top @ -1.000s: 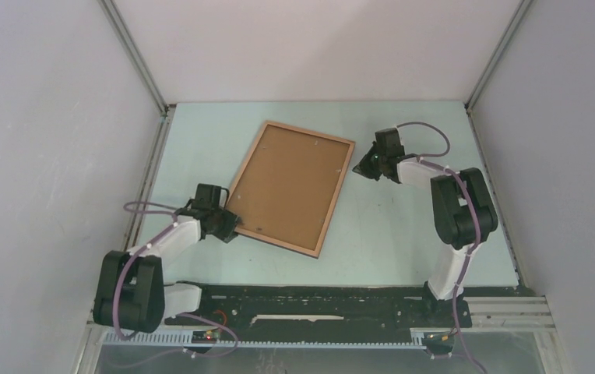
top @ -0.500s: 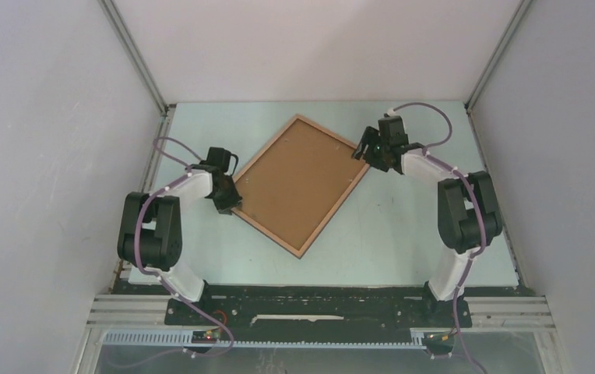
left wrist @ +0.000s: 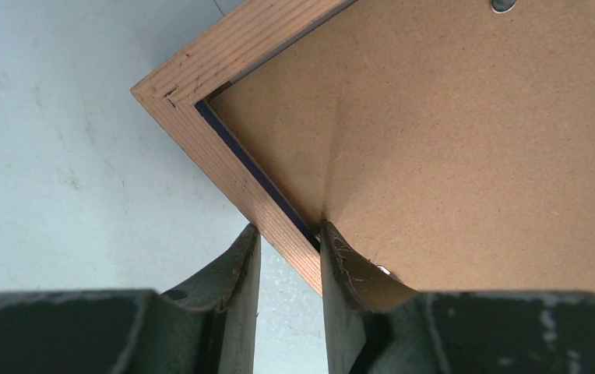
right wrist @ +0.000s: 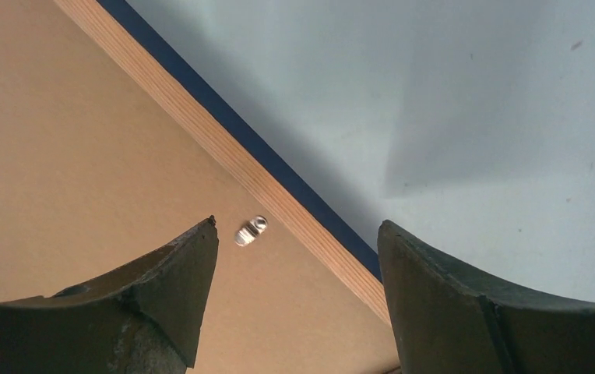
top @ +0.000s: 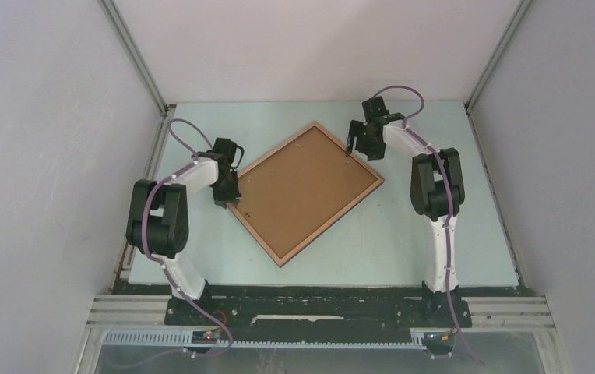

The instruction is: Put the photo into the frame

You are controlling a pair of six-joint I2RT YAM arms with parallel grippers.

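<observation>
The frame (top: 279, 258) lies flat on the table, turned like a diamond, brown wood face up. The photo (top: 306, 191) sits inside it with its fibreboard back up. My left gripper (top: 230, 195) is at the frame's left corner. In the left wrist view it (left wrist: 288, 230) is shut on the frame's wooden rail (left wrist: 218, 156), one finger outside it and one on the photo's back (left wrist: 473, 156). My right gripper (top: 351, 148) is at the upper right edge. In the right wrist view it (right wrist: 298, 224) is open, straddling the rail (right wrist: 201, 123) above the photo's back (right wrist: 84, 156).
A small metal tab (right wrist: 250, 231) lies on the fibreboard near the right gripper's left finger. Grey walls with aluminium posts (top: 135, 58) enclose the table on three sides. The black base rail (top: 318, 304) runs along the near edge.
The frame has turned clockwise on the table into a diamond. Both arms have swung toward the back. The right gripper has opened, and the left has closed on the rail.
</observation>
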